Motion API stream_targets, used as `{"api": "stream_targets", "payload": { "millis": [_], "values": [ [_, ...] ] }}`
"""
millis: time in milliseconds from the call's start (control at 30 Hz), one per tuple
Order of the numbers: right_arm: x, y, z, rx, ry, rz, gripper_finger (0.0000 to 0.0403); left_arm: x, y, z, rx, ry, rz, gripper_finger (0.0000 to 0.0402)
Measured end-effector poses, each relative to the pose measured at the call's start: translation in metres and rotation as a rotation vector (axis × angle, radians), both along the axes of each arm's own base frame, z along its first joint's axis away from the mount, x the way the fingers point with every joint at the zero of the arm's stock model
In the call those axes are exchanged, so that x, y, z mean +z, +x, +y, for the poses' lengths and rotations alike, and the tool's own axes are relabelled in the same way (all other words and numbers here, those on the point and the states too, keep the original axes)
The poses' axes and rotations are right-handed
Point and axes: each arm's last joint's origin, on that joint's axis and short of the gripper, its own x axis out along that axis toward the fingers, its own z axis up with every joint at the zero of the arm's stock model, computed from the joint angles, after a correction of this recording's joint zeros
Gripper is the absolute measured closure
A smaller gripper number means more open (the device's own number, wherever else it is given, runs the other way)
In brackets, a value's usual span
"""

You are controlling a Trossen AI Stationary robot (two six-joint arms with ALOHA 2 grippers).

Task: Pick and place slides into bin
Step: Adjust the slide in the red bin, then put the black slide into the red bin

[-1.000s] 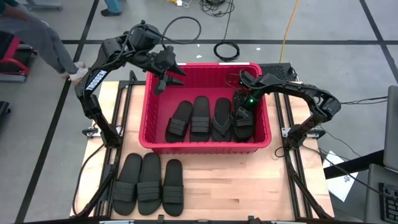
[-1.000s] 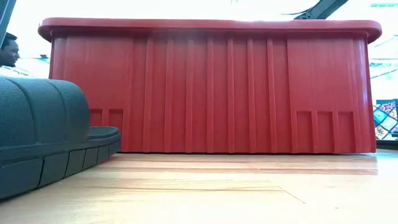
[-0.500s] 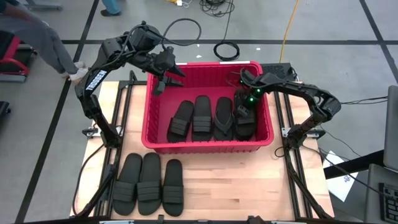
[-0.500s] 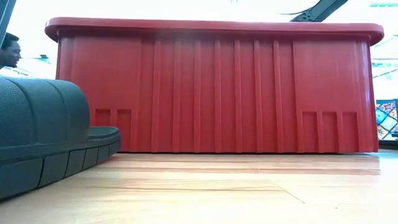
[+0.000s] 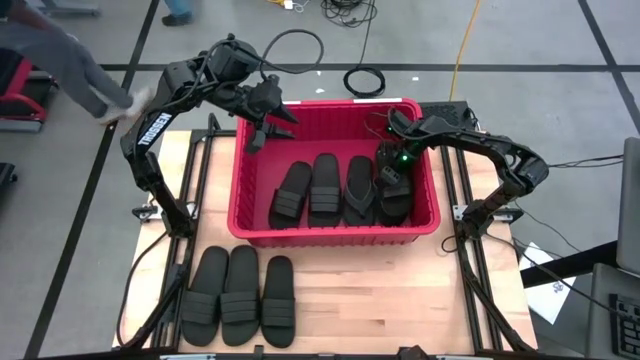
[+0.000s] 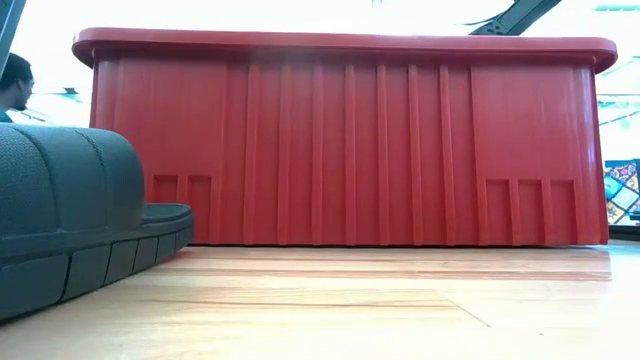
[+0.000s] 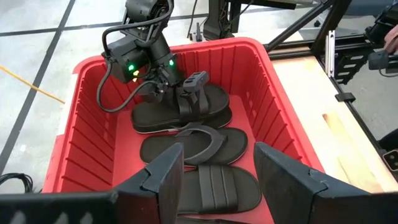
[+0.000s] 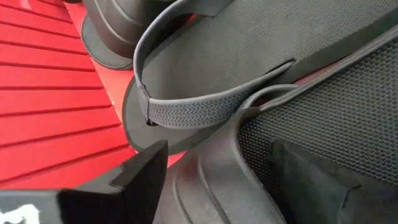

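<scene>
1. Red bin [image 5: 333, 232] sits on the wooden table [image 5: 400, 300], toward the far half, ribbed walls, rolled rim.
2. Inside the bin, high view: a row of black slides. From the left: a ribbed-strap slide [image 5: 290, 193], slightly angled; a second ribbed-strap slide [image 5: 323, 188]; a thong flip-flop [image 5: 358, 190]; then at the right end a stacked pair [image 5: 393, 192], one slide lying on another against the right wall.
3. Left wrist view confirms the stack: the top strap slide [image 7: 186, 107] lies over a lower one, flip-flop [image 7: 198, 143] just beside it, strap slide [image 7: 214, 188] nearest that camera.
4. Right gripper [image 5: 391, 171] is down inside the bin at the stacked pair. Fingers spread wide either side of the top slide's strap; right wrist view shows the strap between them, with the flip-flop's strap [image 8: 205, 106] close by. Not clamping it as far as I can see.
5. Left gripper [image 5: 268, 128] hangs above the bin's far-left corner, fingers [image 7: 163, 174] parted, holding nothing.
6. Outside the bin: three ribbed-strap slides [image 5: 238, 296] side by side on the table's near-left, touching each other, far ends close to the bin's front wall.
7. Low view: bin's front wall [image 6: 345, 140] fills the picture; one outside slide [image 6: 70, 215] looms at the left.
8. A person [image 6: 14, 82] shows beyond the table.
</scene>
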Motion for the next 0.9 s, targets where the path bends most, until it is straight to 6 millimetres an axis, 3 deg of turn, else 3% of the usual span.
{"api": "stream_targets", "payload": {
  "millis": [700,900],
  "values": [
    [0.002,0.01,-0.011,-0.064,-0.166,-0.033,0.0124,0.0,0.003,-0.006,-0.012,-0.014,0.001,0.0211],
    [0.015,0.014,-0.022,-0.137,-0.259,-0.152,0.0124,0.0,0.003,-0.006,-0.018,-0.005,0.0,0.021]
  ]
}}
